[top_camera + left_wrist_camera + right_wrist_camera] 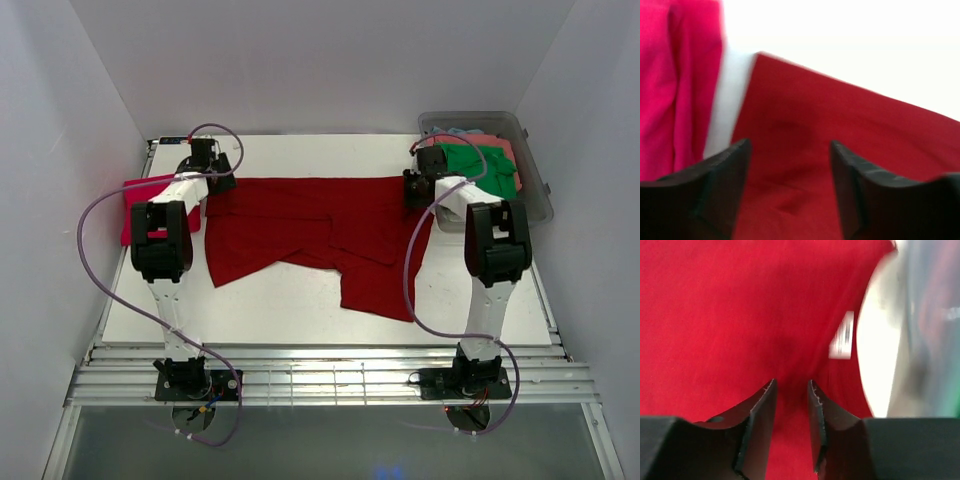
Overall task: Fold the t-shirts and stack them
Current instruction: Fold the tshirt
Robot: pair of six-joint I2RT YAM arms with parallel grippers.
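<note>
- One shirt looks finished: the pinkish-red t-shirt (133, 205) lies as a folded packet at the left edge of the counter (300, 315), partly under the left arm.
- Next to it, the dark red t-shirt (310, 225) is spread across the far middle of the counter, reaching from just beside the pinkish-red one almost to the tub on the right.
- Its far edge runs straight and some layers overlap, so I'd call it partly folded. The near side is ragged, though, with one flap hanging toward the near edge, so it is no tidy packet yet.
- At that shirt's far left corner hangs the left gripper (790, 145), jaws spread wide, with only flat cloth below them.
- Over the far right corner is the right gripper (791, 382), close to a white label (842, 340) on the cloth. Its jaws stand a little apart, and I see no cloth caught between them.
- At the far right corner of the counter sits a clear grey tub (540, 195).
- Inside it lie a green t-shirt (480, 165) and a coral t-shirt (505, 145), both bunched up rather than folded. A scrap of pale blue shows at the tub's far side; I can't tell what it is.
- What's left, by my reckoning: finish the dark red fold, stack it on the pinkish-red one, then do the shirts in the tub.
</note>
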